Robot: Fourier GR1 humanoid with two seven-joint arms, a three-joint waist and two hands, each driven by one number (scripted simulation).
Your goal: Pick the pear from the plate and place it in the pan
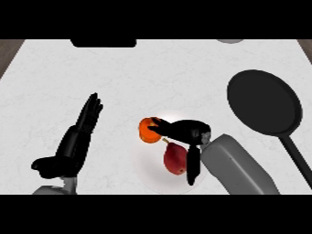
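A dark red pear (174,158) lies on the white plate (151,176) at the centre front, its stem pointing up-left. Beside it on the plate sits an orange fruit (145,131). My right hand (184,129) hovers over the plate, its fingers reaching left onto the orange fruit's edge. Its thumb stretches down along the pear's right side. The fingers look spread and hold nothing. The black pan (263,103) lies to the right, its handle (303,164) running toward the front edge. My left hand (84,123) rests open at the left, fingers straight and pointing away.
A black object (104,42) sits at the counter's far edge on the left and a grey round object (231,40) on the right. Wooden floor shows past both sides of the white counter (165,77).
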